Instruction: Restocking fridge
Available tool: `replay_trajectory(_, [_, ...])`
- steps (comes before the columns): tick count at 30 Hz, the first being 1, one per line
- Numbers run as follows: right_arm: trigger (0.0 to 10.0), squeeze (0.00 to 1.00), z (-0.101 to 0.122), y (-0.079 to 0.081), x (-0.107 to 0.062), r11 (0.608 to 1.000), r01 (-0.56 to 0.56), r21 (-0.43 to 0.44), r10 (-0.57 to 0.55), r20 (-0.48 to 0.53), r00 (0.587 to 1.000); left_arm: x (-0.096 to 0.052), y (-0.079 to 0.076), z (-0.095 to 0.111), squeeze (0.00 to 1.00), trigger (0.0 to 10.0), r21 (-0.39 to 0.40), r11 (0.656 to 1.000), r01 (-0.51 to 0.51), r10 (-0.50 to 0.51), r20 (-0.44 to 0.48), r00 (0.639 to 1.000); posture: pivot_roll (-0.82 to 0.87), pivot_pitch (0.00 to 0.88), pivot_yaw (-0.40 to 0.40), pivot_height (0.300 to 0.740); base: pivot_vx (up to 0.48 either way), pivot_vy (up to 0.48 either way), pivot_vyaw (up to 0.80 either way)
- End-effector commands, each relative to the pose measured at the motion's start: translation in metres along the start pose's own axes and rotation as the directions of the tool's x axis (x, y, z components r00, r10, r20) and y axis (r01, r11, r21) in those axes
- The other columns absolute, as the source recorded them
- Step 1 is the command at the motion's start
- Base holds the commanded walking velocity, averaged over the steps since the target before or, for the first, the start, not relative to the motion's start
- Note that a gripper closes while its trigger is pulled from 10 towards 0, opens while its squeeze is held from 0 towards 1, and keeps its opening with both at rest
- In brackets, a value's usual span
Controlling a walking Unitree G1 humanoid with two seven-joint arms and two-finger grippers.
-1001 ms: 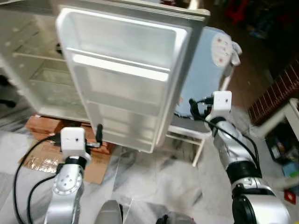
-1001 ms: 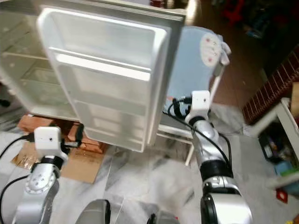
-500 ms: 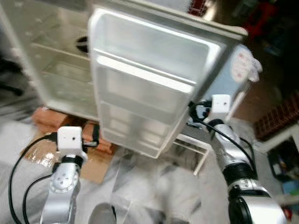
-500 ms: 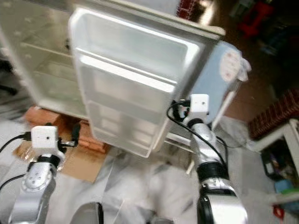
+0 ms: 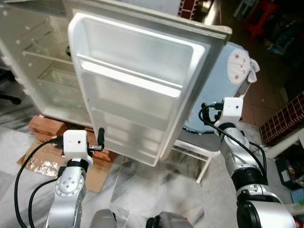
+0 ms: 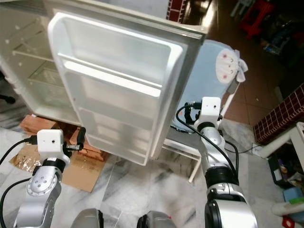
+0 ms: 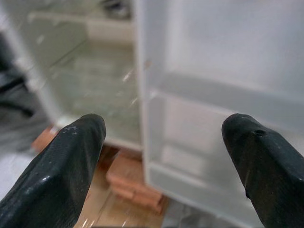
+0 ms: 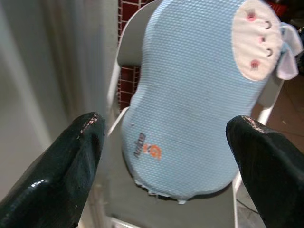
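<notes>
We stand before the white single-door fridge (image 5: 42,66), whose door (image 5: 137,85) hangs wide open, its moulded inner racks facing us. As far as we can see, those door racks hold nothing at all, but a dark object stands on one of the clear glass shelves (image 5: 45,57) inside the cabinet, so we judge the restocking has begun: the door is open, and an item is already inside.

Our left claw (image 7: 161,161) is released, its two black fingers spread wide and grasping nothing, raised near the lower edge of the door. Our right claw (image 8: 166,166) is likewise spread and empty, pointing at a white folding chair (image 5: 209,142) draped with a pale blue mesh cushion (image 8: 194,104), just beside the door's outer face.

The fridge rests on red bricks (image 5: 45,128), with flattened brown cardboard (image 5: 42,161) on the grey marble floor (image 5: 156,185). We see no groceries to fetch.
</notes>
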State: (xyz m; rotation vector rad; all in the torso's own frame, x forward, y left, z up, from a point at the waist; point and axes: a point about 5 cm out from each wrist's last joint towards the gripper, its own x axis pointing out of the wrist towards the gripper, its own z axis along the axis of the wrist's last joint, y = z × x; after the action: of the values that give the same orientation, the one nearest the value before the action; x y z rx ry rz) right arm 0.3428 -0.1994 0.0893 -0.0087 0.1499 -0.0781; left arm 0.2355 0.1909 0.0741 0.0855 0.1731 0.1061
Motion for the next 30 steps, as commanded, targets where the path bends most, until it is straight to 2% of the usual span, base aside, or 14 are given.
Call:
replay_trajectory(1, [10.0, 0.0, 0.006, -0.004, 0.004, 0.999, 0.03, 0.021, -0.031, 0.01, 0.999, -0.003, 0.004, -0.015, 0.0, 10.0, -0.003, 0.999, -0.035, 0.034, -0.117, 0.992, 0.1, 0.092, -0.1, 0.74, 0.0, 0.0, 0.0])
replay_trajectory(4, [10.0, 0.0, 0.012, -0.002, 0.008, 0.999, 0.026, 0.031, -0.026, 0.021, 0.999, -0.009, 0.008, -0.033, 0.0, 10.0, -0.016, 0.999, -0.046, 0.04, -0.25, 0.968, 0.11, 0.09, -0.102, 0.74, 0.0, 0.0, 0.0])
replay_trajectory(5, [10.0, 0.0, 0.018, 0.002, 0.012, 0.999, 0.019, 0.041, -0.02, 0.036, 0.999, -0.017, 0.011, -0.05, 0.0, 10.0, 0.005, 1.0, -0.005, 0.006, -0.344, 0.939, 0.11, 0.089, -0.101, 0.74, 0.0, 0.0, 0.0])
replay_trajectory(6, [10.0, 0.0, 0.018, 0.002, 0.012, 0.999, 0.019, 0.041, -0.02, 0.036, 0.999, -0.017, 0.011, -0.05, 0.0, 10.0, 0.005, 1.0, -0.005, 0.006, -0.344, 0.939, 0.11, 0.089, -0.101, 0.74, 0.0, 0.0, 0.0])
replay_trajectory(10, [10.0, 0.0, 0.048, 0.021, 0.027, 0.994, -0.012, 0.107, 0.002, 0.099, 0.995, -0.041, 0.025, -0.083, 0.0, 10.0, 0.018, 1.0, 0.004, 0.006, -0.485, 0.874, 0.12, 0.085, -0.097, 0.74, 0.0, 0.0, 0.0])
replay_trajectory(11, [10.0, 0.0, 0.055, 0.026, 0.03, 0.992, -0.023, 0.121, 0.009, 0.112, 0.994, -0.046, 0.027, -0.089, 0.0, 10.0, -0.012, 1.0, -0.02, 0.011, -0.518, 0.855, 0.13, 0.084, -0.097, 0.74, 0.0, 0.0, 0.0])
replay_trajectory(13, [10.0, 0.0, 0.067, 0.037, 0.034, 0.992, -0.043, 0.123, 0.026, 0.138, 0.99, -0.054, 0.032, -0.097, 0.0, 10.0, -0.066, 0.995, -0.069, 0.02, -0.561, 0.828, 0.13, 0.084, -0.097, 0.74, 0.0, 0.0, 0.0])
replay_trajectory(16, [10.0, 0.0, 0.087, 0.057, 0.039, 0.983, -0.076, 0.169, 0.047, 0.172, 0.984, -0.068, 0.038, -0.109, 0.0, 10.0, -0.037, 0.997, -0.073, 0.036, -0.604, 0.796, 0.14, 0.079, -0.099, 0.74, 0.0, 0.0, 0.0])
replay_trajectory(19, [10.0, 0.0, 0.099, 0.072, 0.041, 0.969, -0.119, 0.216, 0.079, 0.187, 0.979, -0.076, 0.035, -0.112, 0.0, 10.0, -0.061, 0.994, -0.089, 0.033, -0.619, 0.785, 0.15, 0.076, -0.1, 0.74, 0.0, 0.0, 0.0])
replay_trajectory(22, [10.0, 0.0, 0.11, 0.11, 0.038, 0.876, -0.37, 0.309, 0.317, 0.209, 0.925, -0.076, 0.035, -0.113, 0.0, 10.0, -0.073, 0.991, -0.112, 0.044, -0.614, 0.788, 0.16, 0.072, -0.108, 0.74, 0.0, 0.0, 0.0])
replay_trajectory(25, [10.0, 0.0, 0.113, 0.14, 0.027, 0.694, -0.634, 0.341, 0.583, 0.249, 0.773, -0.075, 0.034, -0.112, 0.0, 10.0, -0.065, 0.992, -0.112, 0.049, -0.613, 0.789, 0.17, 0.068, -0.118, 0.74, 0.0, 0.0, 0.0])
replay_trajectory(26, [10.0, 0.0, 0.112, 0.146, 0.015, 0.578, -0.769, 0.274, 0.714, 0.286, 0.639, -0.076, 0.034, -0.113, 0.0, 10.0, -0.066, 0.991, -0.112, 0.048, -0.613, 0.788, 0.17, 0.067, -0.121, 0.74, 0.0, 0.0, 0.0])
replay_trajectory(27, [10.0, 0.0, 0.112, 0.146, 0.015, 0.578, -0.769, 0.274, 0.714, 0.286, 0.639, -0.076, 0.034, -0.113, 0.0, 10.0, -0.066, 0.991, -0.112, 0.048, -0.613, 0.788, 0.17, 0.067, -0.121, 0.74, 0.0, 0.0, 0.0])
replay_trajectory(30, [10.0, 0.0, 0.094, 0.134, -0.002, 0.409, -0.894, 0.184, 0.865, 0.235, 0.444, -0.077, 0.034, -0.113, 0.0, 10.0, -0.079, 0.989, -0.121, 0.047, -0.616, 0.786, 0.17, 0.065, -0.126, 0.74, 0.0, 0.0, 0.0])
